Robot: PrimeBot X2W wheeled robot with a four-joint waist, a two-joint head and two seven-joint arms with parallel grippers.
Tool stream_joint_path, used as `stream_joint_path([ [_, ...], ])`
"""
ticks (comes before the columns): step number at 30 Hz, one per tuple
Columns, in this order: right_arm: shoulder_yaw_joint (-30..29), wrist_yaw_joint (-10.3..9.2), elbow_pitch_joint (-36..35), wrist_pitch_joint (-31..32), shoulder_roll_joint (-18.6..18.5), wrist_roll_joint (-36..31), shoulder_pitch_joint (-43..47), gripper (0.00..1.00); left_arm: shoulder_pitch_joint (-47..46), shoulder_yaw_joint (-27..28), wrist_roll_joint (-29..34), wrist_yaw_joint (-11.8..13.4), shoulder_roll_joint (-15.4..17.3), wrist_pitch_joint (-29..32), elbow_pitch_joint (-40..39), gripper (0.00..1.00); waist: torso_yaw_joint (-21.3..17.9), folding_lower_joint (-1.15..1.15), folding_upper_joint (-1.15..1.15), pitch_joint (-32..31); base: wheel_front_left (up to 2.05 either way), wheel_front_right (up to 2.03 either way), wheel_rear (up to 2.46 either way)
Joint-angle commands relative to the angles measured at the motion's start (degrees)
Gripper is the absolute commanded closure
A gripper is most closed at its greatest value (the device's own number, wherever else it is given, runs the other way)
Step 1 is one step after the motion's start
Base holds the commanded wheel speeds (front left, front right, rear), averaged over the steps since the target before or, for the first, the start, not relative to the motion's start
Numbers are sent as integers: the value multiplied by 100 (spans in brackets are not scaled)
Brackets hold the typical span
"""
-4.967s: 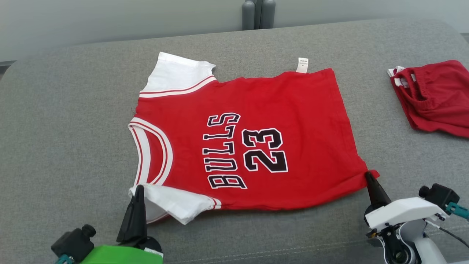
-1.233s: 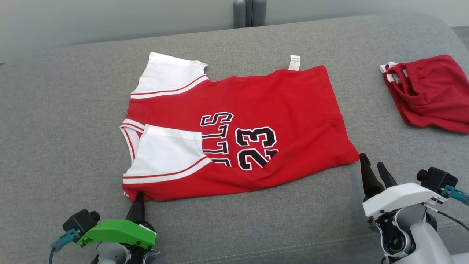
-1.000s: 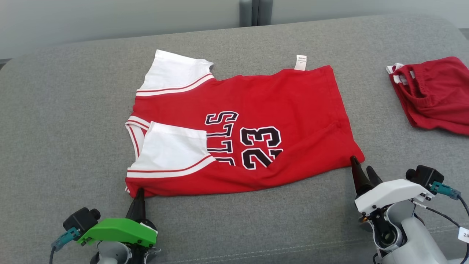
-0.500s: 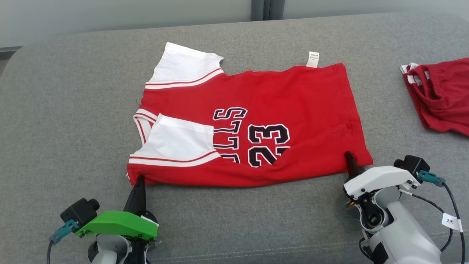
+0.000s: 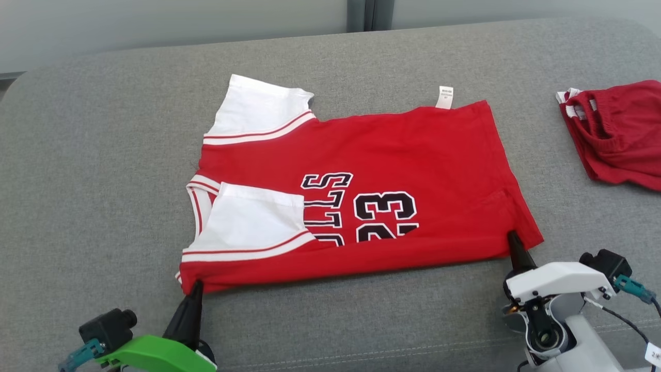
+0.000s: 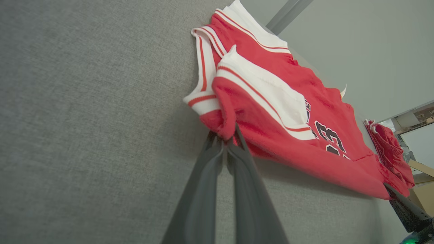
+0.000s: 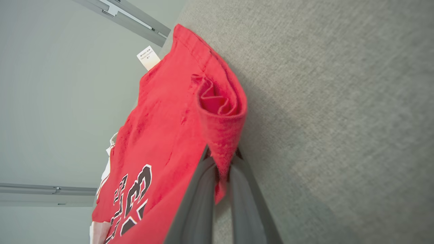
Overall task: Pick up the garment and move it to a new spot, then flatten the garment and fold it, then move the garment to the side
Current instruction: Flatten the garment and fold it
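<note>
The red jersey (image 5: 403, 150) lies spread on the grey upholstered surface (image 5: 93, 155), its near side folded in with a white sleeve on top. The left gripper (image 5: 195, 287) is clamped on the near shoulder corner and the right gripper (image 5: 512, 240) on the near hem corner. The fold should go best if both corners rise level, keeping the edge taut, and land square on the far edge.

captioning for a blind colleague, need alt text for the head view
A red Bulls 23 jersey lies on a grey cushion, its near edge folded over so a white sleeve covers part of the lettering. The left end effector and right end effector are each shut on a near corner; another red garment lies far right.
</note>
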Motion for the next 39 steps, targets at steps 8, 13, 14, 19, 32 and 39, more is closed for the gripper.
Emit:
stream_joint_path([
  [8,-13,-1,-417,-34,-6,163,719,100,595,-183,109,249,376,537,-376,100,-56,0,0,-31,0,0,0],
  [13,28,-1,-349,-80,-1,64,745,52,485,-232,171,354,420,665,-215,100,-100,0,0,-59,0,0,0],
  [14,49,-1,-347,-85,0,47,739,21,458,-242,193,391,427,663,-177,95,-105,0,0,-62,0,0,0],
  [19,91,-1,-417,-139,-63,30,811,0,459,-274,194,413,442,711,-133,0,-119,0,0,-64,0,0,0],
  [32,-292,-1,-994,-433,-554,-314,1091,0,384,-19,396,686,874,679,-828,0,-208,0,0,-58,0,0,0],
  [39,-277,-1,-1617,26,-803,-998,808,0,-728,-200,661,573,1208,1257,-1117,0,-319,0,0,147,0,0,0],
])
